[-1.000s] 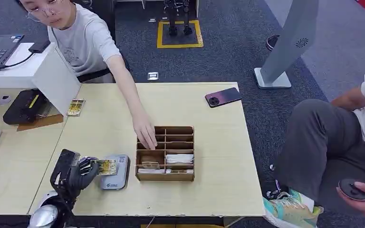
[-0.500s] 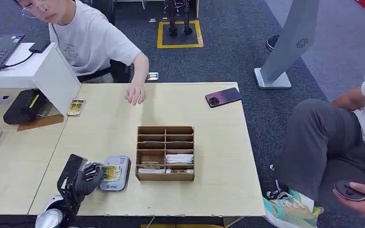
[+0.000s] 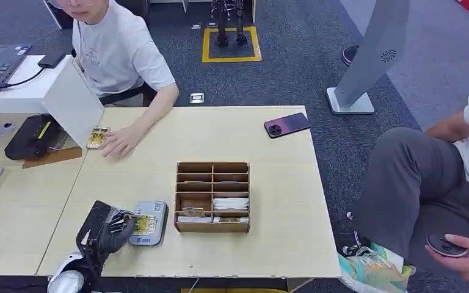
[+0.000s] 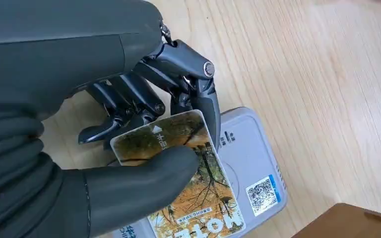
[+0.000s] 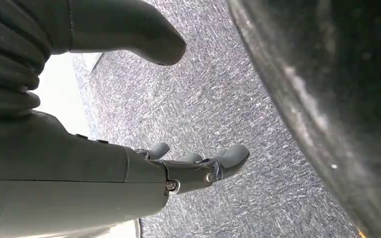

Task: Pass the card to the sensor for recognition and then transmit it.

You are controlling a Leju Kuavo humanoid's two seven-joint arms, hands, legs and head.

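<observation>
Glossy printed card lies on a smooth grey plastic sensor. The tabletop is pale matt wood grain. Dark fingers look metallic; the carpet is rough.

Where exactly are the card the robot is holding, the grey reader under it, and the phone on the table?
card (image 4: 206, 198): left wrist view, on its printed face.
grey reader (image 4: 250, 163): left wrist view, on its top.
phone (image 3: 287, 124): head view, on the middle of its back.
</observation>
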